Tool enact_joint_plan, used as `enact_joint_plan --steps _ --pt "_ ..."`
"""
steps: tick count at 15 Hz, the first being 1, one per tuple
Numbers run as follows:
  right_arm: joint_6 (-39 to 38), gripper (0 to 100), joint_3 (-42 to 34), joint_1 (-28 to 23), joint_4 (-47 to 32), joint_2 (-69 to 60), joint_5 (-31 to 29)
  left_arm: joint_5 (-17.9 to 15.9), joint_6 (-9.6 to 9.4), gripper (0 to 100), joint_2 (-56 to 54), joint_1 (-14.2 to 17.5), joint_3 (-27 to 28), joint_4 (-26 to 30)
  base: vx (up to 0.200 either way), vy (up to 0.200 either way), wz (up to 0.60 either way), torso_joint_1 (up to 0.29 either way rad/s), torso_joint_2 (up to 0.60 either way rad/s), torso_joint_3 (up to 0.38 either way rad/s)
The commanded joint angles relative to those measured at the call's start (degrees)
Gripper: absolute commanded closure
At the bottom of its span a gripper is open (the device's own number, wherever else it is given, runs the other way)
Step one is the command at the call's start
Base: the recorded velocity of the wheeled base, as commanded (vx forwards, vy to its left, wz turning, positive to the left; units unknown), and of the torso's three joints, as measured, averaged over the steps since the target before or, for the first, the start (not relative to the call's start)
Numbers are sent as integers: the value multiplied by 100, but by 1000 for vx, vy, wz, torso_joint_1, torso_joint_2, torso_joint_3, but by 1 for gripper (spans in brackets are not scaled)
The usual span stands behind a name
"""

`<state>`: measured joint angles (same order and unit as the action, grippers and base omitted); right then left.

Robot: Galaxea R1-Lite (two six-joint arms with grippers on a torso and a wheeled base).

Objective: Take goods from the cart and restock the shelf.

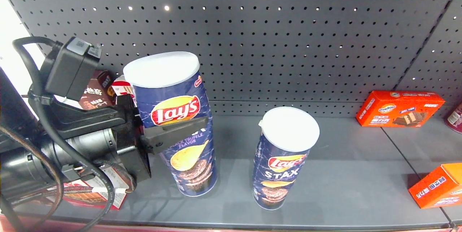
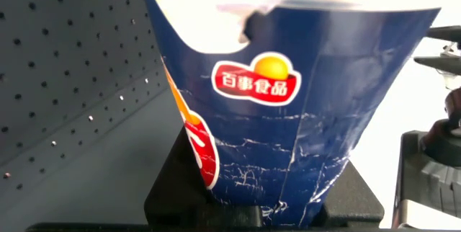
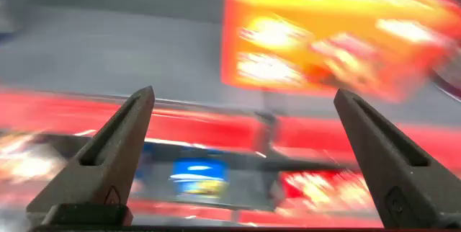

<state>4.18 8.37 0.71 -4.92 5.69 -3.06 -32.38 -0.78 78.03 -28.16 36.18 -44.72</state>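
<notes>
- The left tool [image 1: 177, 130] is clamped round a tall, cylindrical chip can [image 1: 173, 91], glossy dark blue with a flat white lid, left of centre in the head view.
- A matching second can [image 1: 281, 160] stands lower centre on the smooth grey shelf [image 1: 343, 174].
- The right tool [image 3: 245, 94] gapes wide, gripping nothing.

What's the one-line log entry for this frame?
left gripper: shut on chip can, upright, base at shelf | right gripper: open, empty | second chip can: standing apart
</notes>
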Motion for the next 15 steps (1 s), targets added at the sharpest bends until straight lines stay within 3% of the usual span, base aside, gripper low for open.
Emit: enact_joint_plan --steps 1,3,7,15 --pt "-137 0 -583 -71 202 -569 -388 3 -1 100 -69 -5 -32 7 0 0 0 0 0 0" --pt "-242 0 -767 -71 695 -569 -309 -5 -1 100 -78 -23 -23 -2 0 0 0 0 0 0" --pt "-242 0 -837 -71 510 -569 394 -23 -1 100 -78 -58 -15 7 0 0 0 0 0 0" --pt "-374 0 -837 -71 510 -569 324 -32 8 100 -34 -163 293 77 0 0 0 0 0 0"
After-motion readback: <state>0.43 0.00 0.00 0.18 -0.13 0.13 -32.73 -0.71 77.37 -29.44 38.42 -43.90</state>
